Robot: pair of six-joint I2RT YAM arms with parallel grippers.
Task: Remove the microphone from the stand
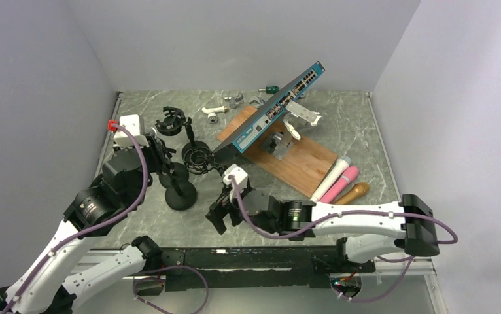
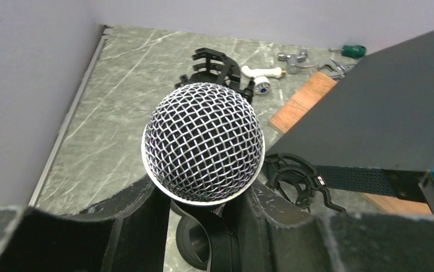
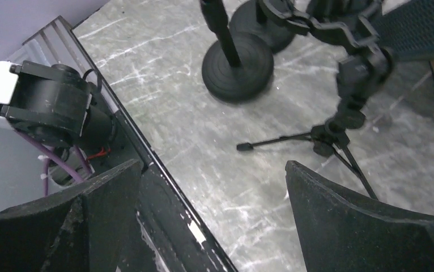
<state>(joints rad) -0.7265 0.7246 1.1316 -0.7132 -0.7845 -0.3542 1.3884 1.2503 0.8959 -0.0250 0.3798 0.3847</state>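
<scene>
Two-sided clamp on microphone (image 2: 203,148), just under mesh head, by left end effector (image 2: 206,204), over round stand bases (image 1: 181,195). Wide open and empty at right end effector (image 3: 212,170), well above counter (image 3: 164,113). Crowded at right by shock mount (image 2: 297,178) and tilted network switch (image 2: 373,113).

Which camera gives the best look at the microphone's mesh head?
The left wrist view: the microphone fills the centre, mesh head sharp, gripped by the left pincer. In the top view the left arm largely hides it; the right wrist view shows only stands.
</scene>
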